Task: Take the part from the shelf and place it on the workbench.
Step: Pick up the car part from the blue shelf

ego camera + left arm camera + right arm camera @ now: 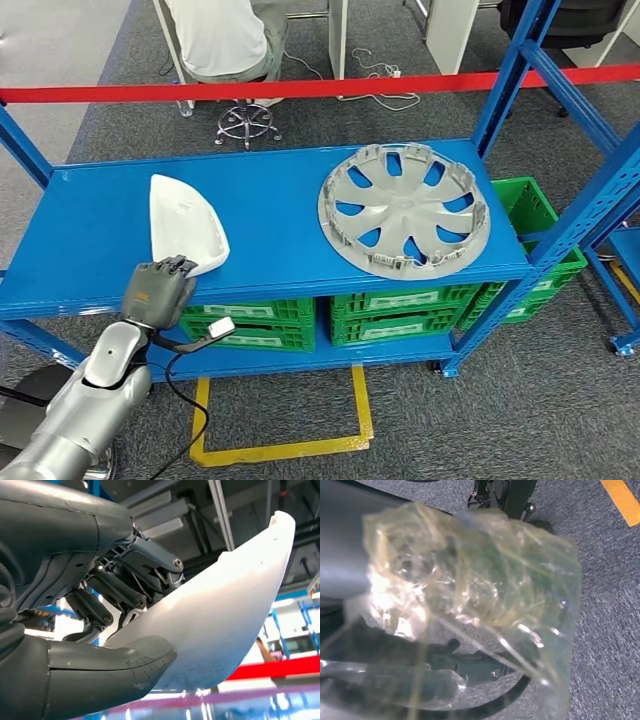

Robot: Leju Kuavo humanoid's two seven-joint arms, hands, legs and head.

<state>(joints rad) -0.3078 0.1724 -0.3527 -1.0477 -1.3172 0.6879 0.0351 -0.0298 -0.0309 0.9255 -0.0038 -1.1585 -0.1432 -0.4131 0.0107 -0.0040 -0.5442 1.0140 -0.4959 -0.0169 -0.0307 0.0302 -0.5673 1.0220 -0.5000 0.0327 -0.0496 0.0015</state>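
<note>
White part (pixel 185 222): long axis front-back, narrow end rearward, left hand (pixel 157 292) grips.

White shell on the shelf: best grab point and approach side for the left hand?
Grip the white shell at its near rim, coming from the shelf's front edge. It lies hollow side up with that rim nearest the left hand; the left wrist view shows thumb beneath and fingers over the edge, probably a workable pinch.

L arm reaches fwd, left hand (pixel 157 291) fingers curled, gripping.
</note>
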